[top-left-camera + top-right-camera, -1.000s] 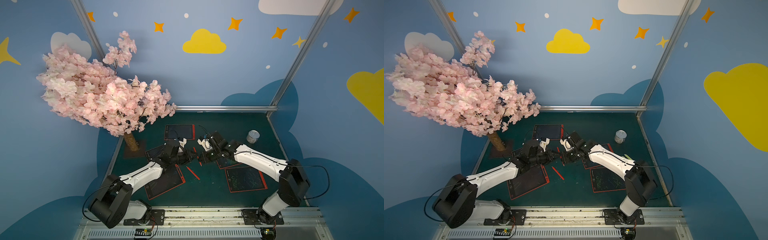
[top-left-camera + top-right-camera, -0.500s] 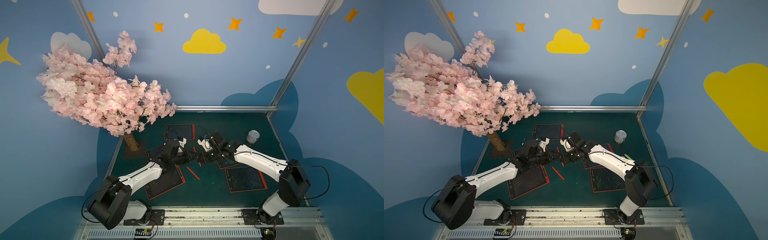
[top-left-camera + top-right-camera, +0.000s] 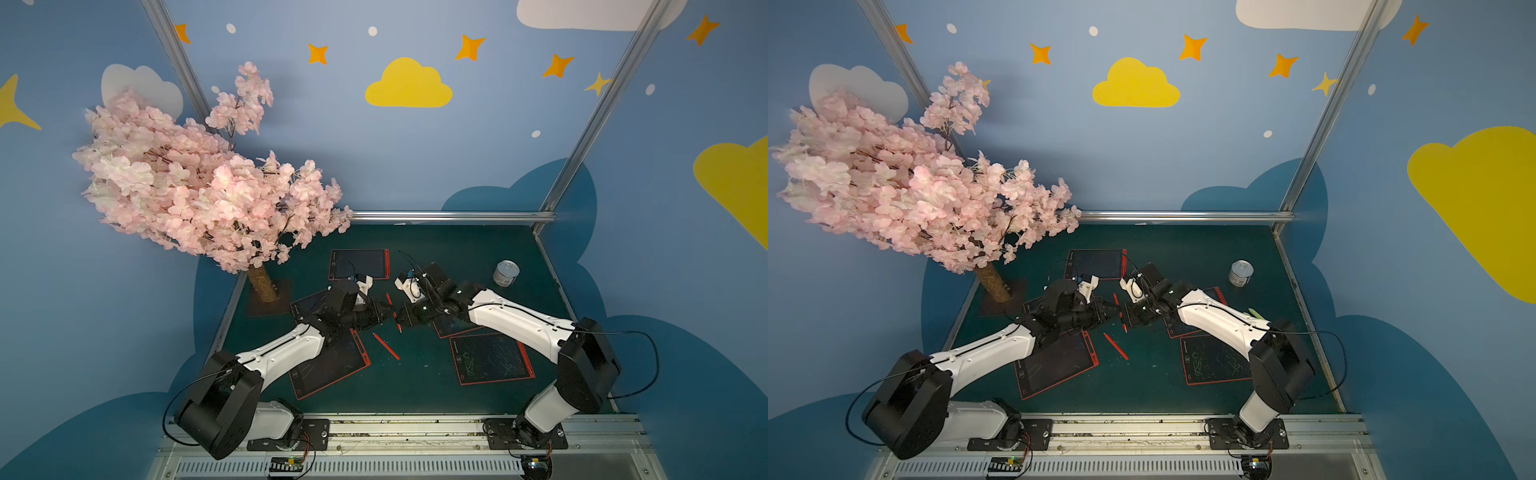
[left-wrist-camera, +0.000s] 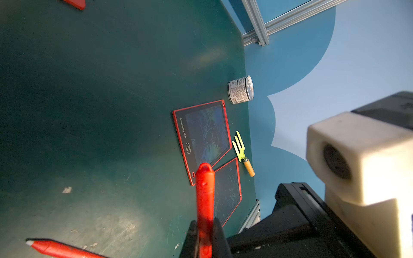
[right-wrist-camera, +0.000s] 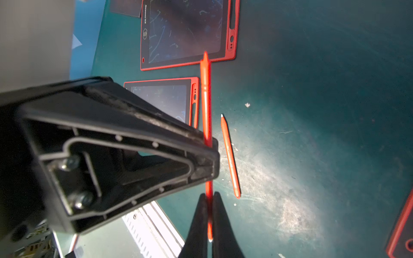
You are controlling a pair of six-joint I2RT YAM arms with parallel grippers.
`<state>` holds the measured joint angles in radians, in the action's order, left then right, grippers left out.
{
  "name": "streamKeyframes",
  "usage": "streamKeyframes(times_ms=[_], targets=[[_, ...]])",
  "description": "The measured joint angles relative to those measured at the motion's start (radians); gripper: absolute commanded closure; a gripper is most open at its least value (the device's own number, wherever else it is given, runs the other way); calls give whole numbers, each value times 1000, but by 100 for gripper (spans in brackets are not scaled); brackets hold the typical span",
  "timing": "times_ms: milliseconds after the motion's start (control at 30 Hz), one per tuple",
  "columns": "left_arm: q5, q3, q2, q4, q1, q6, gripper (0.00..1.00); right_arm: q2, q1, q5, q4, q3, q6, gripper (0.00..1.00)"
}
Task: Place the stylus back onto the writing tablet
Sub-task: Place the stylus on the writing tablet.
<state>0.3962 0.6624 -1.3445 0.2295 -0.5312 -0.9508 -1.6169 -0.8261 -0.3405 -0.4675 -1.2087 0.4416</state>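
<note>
Left gripper (image 4: pixel 204 233) and right gripper (image 5: pixel 209 201) both have jaws clamped tight on one stylus (image 5: pixel 205 100), aloft above the counter (image 3: pixel 436 249); either arm pulling before release risks dropping it short of the writing tablet (image 5: pixel 165 98).

Blue walls (image 3: pixel 415 166) with yellow clouds (image 3: pixel 408 85) enclose a dark green tabletop (image 3: pixel 449 257) and pink blossom tree (image 3: pixel 199 195).

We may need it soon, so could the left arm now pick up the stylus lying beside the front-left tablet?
Probably not yet: the left hand is shut on the held stylus. The loose stylus is nearby and uncovered.
</note>
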Motion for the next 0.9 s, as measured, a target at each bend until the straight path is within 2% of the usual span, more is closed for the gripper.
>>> streamKeyframes(times_ms=[233,367,500,700,900], targets=[[0,0,0,-3,0,-3,95,0,0,-1,2,2,0,98],[0,0,2,-4,0,-3,95,0,0,-1,4,3,4,89],[1,0,6,-3,0,-6,95,-2,0,-2,10,3,7,87],[3,0,11,-6,0,-12,94,-6,0,-6,20,3,7,98],[3,0,12,-6,0,-10,85,-6,0,-7,22,3,8,100]])
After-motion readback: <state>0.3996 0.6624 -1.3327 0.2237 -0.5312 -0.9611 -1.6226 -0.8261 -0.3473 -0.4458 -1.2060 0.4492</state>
